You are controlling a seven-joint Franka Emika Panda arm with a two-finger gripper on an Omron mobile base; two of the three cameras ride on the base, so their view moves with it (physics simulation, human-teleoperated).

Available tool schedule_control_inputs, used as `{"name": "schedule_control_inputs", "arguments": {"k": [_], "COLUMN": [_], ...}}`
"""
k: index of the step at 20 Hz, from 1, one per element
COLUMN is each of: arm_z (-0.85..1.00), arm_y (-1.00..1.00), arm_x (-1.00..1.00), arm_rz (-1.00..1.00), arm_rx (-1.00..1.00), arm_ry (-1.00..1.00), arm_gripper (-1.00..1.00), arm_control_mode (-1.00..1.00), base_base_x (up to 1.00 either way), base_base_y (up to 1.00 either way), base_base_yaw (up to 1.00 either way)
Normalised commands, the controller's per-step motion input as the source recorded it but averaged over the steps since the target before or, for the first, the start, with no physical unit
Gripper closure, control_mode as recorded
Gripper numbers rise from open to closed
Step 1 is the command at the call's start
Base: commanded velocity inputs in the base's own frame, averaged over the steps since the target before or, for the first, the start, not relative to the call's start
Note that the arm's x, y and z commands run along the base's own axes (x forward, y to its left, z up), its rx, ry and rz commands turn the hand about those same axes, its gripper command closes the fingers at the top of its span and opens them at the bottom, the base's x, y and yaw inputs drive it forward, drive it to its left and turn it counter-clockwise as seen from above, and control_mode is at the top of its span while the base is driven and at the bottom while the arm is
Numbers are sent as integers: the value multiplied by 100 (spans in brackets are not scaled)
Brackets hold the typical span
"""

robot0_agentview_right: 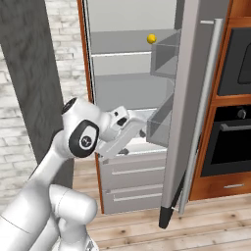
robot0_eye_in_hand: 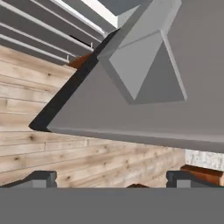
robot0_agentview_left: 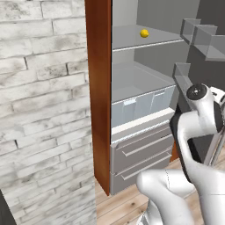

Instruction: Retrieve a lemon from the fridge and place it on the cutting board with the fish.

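Observation:
The fridge (robot0_agentview_left: 140, 149) stands open, its door (robot0_agentview_right: 188, 122) swung out to the right. The small yellow lemon (robot0_agentview_left: 144, 33) rests on an upper shelf, towards the back (robot0_agentview_right: 151, 37). My gripper (robot0_agentview_right: 142, 130) hovers well below that shelf, at crisper height, close to a bin on the inside of the door. In the hand view the gripper (robot0_eye_in_hand: 111, 179) is open, its dark fingertips (robot0_eye_in_hand: 41, 178) set wide apart with nothing between them, facing the door's grey inner face (robot0_eye_in_hand: 144, 113). The cutting board and the fish are out of view.
A white brick wall (robot0_agentview_left: 39, 110) and a reddish wood side panel (robot0_agentview_left: 99, 88) flank the fridge on the left. Door bins (robot0_agentview_right: 164, 51) jut from the door. A clear crisper drawer (robot0_agentview_left: 140, 105) sits above grey drawers. A black oven (robot0_agentview_right: 235, 137) stands right, over plank floor (robot0_agentview_right: 211, 225).

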Motion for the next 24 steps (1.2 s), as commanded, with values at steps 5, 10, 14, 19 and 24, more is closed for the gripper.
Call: {"name": "schedule_control_inputs", "arguments": {"k": [5,10,14,19,24], "arm_z": [-11,0,0,0,0], "arm_y": [-31,-37,-62,-49,-62], "arm_x": [54,9,0,0,13], "arm_rz": [-3,0,0,0,0], "arm_rx": [-4,0,0,1,5], "arm_ry": [4,2,0,-4,-4], "arm_gripper": [-100,-100,-100,-100,-100], "arm_control_mode": [-100,-100,-100,-100,-100], "base_base_x": [0,0,0,0,0], "base_base_y": [0,0,0,0,0], "base_base_yaw": [0,0,0,0,0]}}
